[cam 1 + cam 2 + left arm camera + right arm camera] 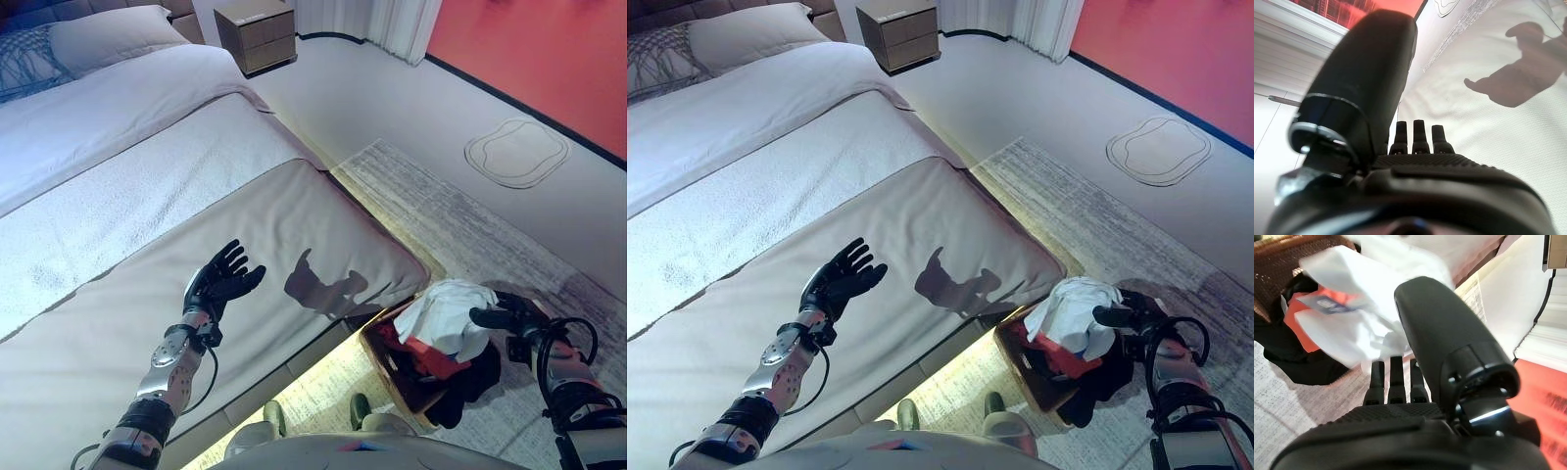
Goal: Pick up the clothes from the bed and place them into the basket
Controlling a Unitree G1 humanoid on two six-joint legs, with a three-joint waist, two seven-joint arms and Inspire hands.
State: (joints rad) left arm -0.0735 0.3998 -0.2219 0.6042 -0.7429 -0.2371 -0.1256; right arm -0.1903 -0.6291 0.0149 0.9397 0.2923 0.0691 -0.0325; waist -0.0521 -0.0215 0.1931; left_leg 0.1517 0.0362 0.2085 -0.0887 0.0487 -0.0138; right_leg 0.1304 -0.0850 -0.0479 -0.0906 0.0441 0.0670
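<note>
A brown wicker basket (385, 354) stands on the rug at the bed's foot corner. It is piled with clothes: a white garment (446, 311) on top, a red one (432, 356) under it, and black cloth (474, 380) spilling over the near side. My right hand (509, 316) hovers beside the pile, open, its straight fingers (1391, 374) reaching to the white garment (1356, 328). My left hand (223, 279) is raised over the beige bed cover (118, 323), open with its fingers spread and nothing in it. Only its shadow lies on the cover.
The bed fills the left side, with pillows (108, 37) at its head. A wooden nightstand (257, 34) and a white curtain (392, 24) stand at the back. A grey rug (470, 225) runs beside the bed. A red wall (549, 49) lies beyond it.
</note>
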